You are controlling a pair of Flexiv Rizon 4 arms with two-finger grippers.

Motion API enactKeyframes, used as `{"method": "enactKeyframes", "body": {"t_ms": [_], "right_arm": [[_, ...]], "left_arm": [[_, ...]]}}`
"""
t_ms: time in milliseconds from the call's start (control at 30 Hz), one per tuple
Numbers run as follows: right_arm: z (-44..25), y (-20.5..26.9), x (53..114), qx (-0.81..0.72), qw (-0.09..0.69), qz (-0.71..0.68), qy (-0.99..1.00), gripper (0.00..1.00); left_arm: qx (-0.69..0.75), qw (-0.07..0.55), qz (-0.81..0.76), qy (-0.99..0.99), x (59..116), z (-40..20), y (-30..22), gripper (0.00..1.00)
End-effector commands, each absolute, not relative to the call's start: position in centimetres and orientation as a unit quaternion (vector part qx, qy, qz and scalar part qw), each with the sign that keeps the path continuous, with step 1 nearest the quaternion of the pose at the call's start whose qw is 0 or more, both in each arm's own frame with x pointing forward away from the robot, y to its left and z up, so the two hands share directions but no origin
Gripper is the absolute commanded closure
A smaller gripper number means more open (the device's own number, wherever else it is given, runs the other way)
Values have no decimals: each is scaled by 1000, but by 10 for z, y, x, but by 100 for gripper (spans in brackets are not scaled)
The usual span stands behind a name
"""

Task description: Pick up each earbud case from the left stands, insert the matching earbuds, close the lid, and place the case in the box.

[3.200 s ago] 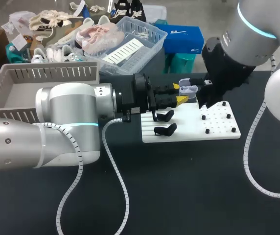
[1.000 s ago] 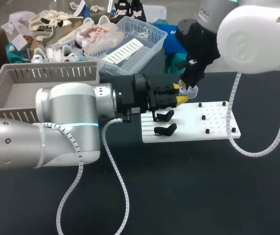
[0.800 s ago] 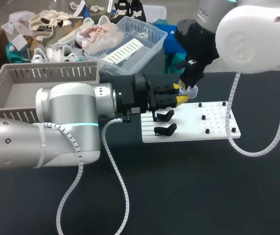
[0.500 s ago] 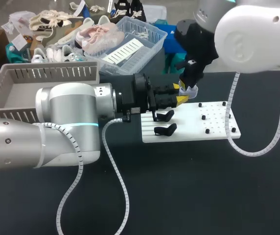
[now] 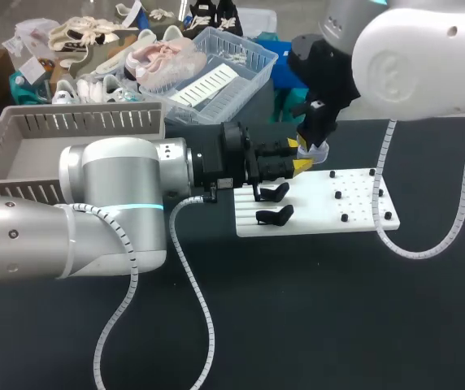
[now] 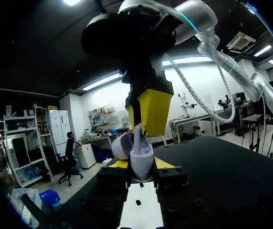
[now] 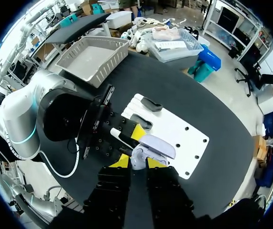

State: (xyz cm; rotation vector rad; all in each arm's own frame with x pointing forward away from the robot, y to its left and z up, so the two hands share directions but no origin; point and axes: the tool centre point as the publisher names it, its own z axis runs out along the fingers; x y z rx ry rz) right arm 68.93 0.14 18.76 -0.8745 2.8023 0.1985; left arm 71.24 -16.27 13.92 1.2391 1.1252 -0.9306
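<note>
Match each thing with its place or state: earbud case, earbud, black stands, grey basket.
Things:
1 earbud case
2 earbud
3 black stands
4 grey basket

Places:
A on the white board
B between the jaws of the left gripper, lid open
C at the table's left side
D held by the right gripper, dipping into the open case

Pairs: 1-B, 2-D, 3-A, 4-C

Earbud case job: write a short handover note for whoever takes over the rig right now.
Left gripper: shut on the lavender earbud case, lid open, held above the white board, at its far edge.
Right gripper: shut on a white earbud, its stem at the case's mouth.
Done: case picked up.
To do: seat earbuds, close lid, place case in the grey box; no case shows in it.
Two black pieces sit on the board's left side.
</note>
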Motion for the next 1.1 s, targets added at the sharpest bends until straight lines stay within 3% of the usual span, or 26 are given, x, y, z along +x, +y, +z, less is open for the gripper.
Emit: {"method": "enactKeyframes", "body": {"t_ms": [33,700,1100], "right_arm": [[186,1,692,-296,96,68,948,100],[181,-1,694,-293,89,73,949,100],[181,0,693,-292,88,77,949,85]], "left_arm": [[528,577,-396,480,712,139,-163,100],[528,577,-396,480,712,139,-163,100],[528,577,-396,480,712,139,-163,100]]}}
